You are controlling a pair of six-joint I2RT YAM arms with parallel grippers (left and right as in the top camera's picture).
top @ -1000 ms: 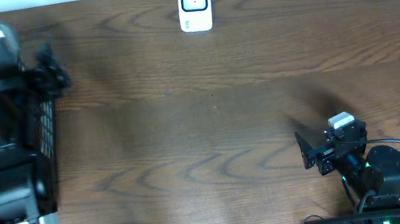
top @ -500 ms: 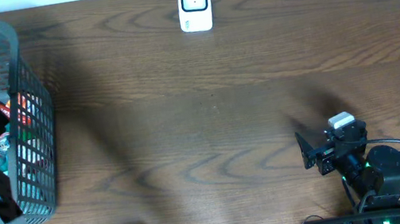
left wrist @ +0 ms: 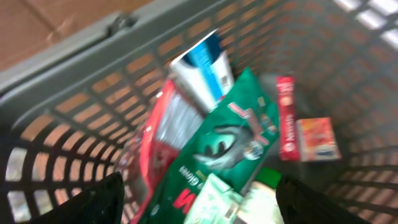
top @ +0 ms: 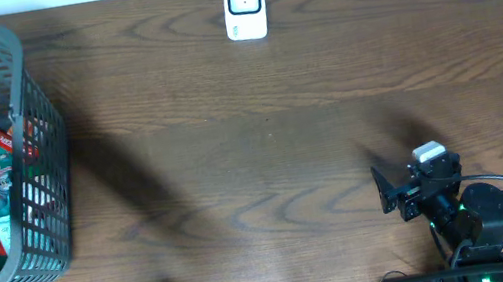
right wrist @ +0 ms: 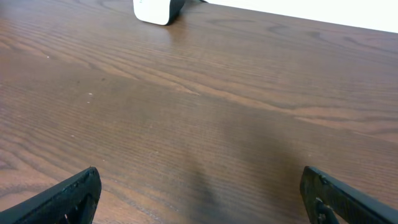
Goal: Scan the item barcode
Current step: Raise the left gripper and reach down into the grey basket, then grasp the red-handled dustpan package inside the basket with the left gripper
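Hovering over the left basket point(top: 16, 57), the left pincer point(left wrist: 202, 205) is held wide and empty, presumably so the pouch point(left wrist: 230, 149) inside can be taken; the right pincer point(right wrist: 205, 199) is parked wide, empty.

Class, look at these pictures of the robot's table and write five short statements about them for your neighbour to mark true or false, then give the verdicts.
1. A white scanner stands at the far edge of the table, apart from the basket. True.
2. The right gripper grips a green packet. False: it is open and empty over bare wood.
3. The basket holds a green packet and a red box. True.
4. The basket sits on the table's right side. False: it is on the left.
5. The left gripper is open above the basket's contents. True.
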